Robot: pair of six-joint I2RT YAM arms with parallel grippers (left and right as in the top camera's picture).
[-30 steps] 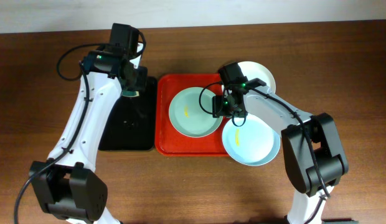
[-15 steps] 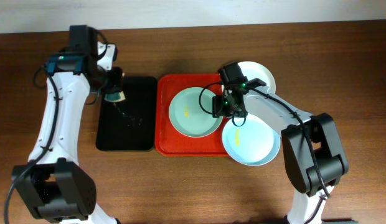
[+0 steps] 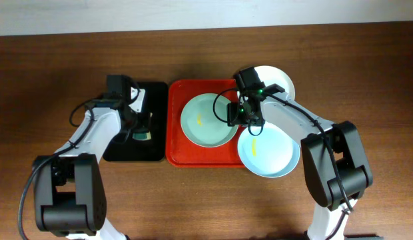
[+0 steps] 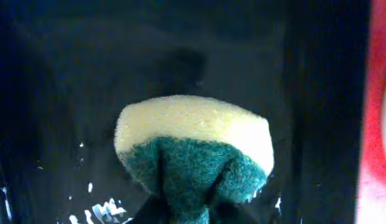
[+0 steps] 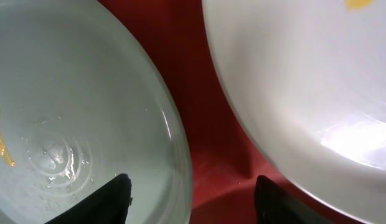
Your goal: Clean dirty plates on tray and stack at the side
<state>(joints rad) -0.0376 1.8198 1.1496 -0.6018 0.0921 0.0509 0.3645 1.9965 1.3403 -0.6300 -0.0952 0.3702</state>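
Note:
The pale mint green plate (image 3: 205,121) lies in the red-orange tray (image 3: 176,150) and has a yellow smear. The light blue plate (image 3: 272,155), also smeared, overlaps the tray's right front corner. The white plate (image 3: 281,79) sits at the back right, partly under the right arm. My right gripper (image 3: 245,119) is open and empty. In the right wrist view its fingers (image 5: 193,202) straddle the mint plate's (image 5: 68,106) right rim, with the light blue plate (image 5: 305,87) to the right. My left gripper (image 3: 141,130) is letting go of a yellow-and-green sponge (image 4: 193,143) low over the black tray.
The narrow black tray (image 3: 123,152) lies left of the red tray and is wet with droplets (image 4: 99,208). The red tray's edge shows at the right of the left wrist view (image 4: 380,124). Brown table (image 3: 366,100) lies all round.
My left arm swung out to the back left with the sponge, then came back down over the middle of the black tray. The right arm and the plates have not moved.

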